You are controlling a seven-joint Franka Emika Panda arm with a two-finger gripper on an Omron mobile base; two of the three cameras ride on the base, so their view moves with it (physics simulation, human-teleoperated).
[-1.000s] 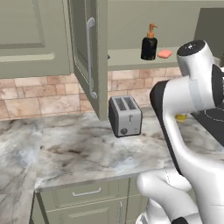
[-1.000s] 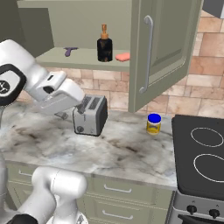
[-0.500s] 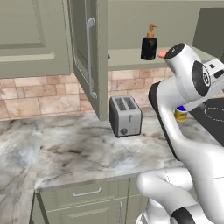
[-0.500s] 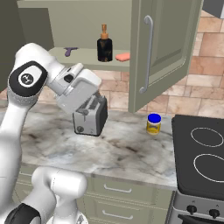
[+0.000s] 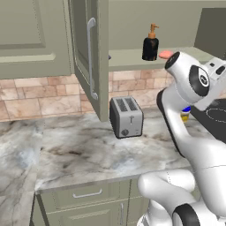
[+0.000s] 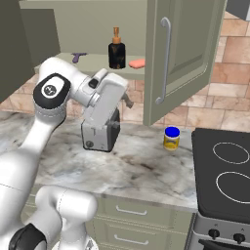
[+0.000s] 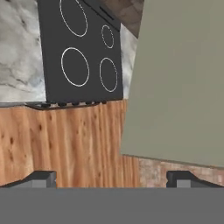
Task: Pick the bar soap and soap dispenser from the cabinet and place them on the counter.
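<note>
Toaster (image 5: 126, 117) is serving as the landmark here: it is standing on the counter (image 5: 79, 154) against the brick backsplash, directly below the open cabinet (image 6: 97, 29). Above the toaster, on the cabinet's shelf, the soap dispenser (image 5: 150, 43) is standing upright, black with its orange pump on top, and the bar soap (image 6: 137, 63) is lying flat just beside it, on the side farther from the purple item (image 6: 78, 57) that is resting deeper along the same shelf. One cabinet door (image 6: 183, 53) is hanging open above and to the stove side of the toaster, its long silver handle (image 6: 163, 61) facing outward. A yellow jar (image 6: 171, 138) with a blue lid is sitting on the counter between the toaster and the black cooktop (image 6: 224, 176). The arm is reaching across in front of the toaster, with the gripper (image 6: 128, 101) hovering well out in front of the toaster and to its stove side, apart from both soaps. In the hand view the fingertips (image 7: 41, 177) are standing far apart at the two bottom corners, so the jaws are spread wide with nothing between them; beyond them the cooktop (image 7: 83, 52), wood flooring and the pale face of a cabinet door (image 7: 179, 83) are showing.
</note>
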